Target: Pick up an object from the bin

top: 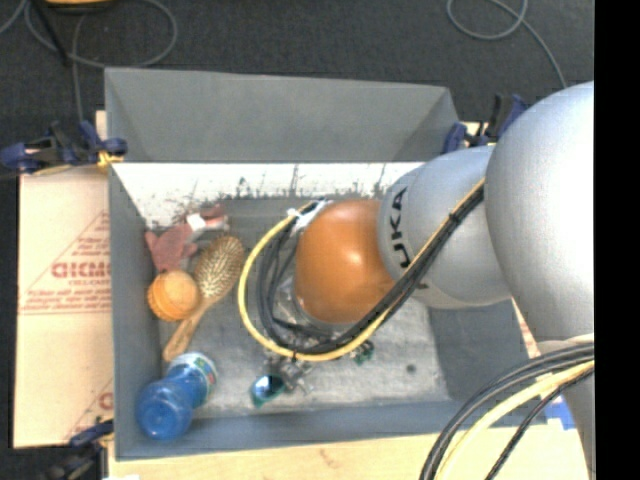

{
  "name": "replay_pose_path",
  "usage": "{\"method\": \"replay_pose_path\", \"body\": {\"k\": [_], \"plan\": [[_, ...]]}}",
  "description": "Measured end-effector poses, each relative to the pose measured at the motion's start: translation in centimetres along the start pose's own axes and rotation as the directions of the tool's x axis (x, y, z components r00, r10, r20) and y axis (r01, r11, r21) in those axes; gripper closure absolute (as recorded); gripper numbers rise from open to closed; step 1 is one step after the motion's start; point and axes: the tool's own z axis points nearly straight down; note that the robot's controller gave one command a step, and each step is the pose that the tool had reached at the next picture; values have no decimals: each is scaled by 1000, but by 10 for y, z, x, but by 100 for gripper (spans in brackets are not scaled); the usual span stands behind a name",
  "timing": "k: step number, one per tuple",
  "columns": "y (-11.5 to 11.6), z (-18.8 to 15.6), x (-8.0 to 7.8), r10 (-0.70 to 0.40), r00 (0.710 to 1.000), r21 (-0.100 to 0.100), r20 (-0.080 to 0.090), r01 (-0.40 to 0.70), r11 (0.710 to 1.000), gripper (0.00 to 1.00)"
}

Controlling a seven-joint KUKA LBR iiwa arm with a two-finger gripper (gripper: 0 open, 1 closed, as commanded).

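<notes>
The dark lower end of my gripper pokes out below the arm's orange cover, near the bin's front wall. A small teal thing lies right beside it on the floor, touching or almost touching it. A small green bit shows just to the right, at the edge of the cables. Whether anything is held is hidden by the cover.
At the bin's left lie a wooden hairbrush, an orange ball against its handle, and a pinkish-brown toy behind them. A blue plastic bottle lies in the front left corner. The arm covers the bin's middle and right.
</notes>
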Motion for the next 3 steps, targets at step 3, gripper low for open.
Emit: {"method": "replay_pose_path", "body": {"k": [3], "plan": [[-5, -179, 39, -10, 1000, -3, -4, 10, 1000, 100]]}}
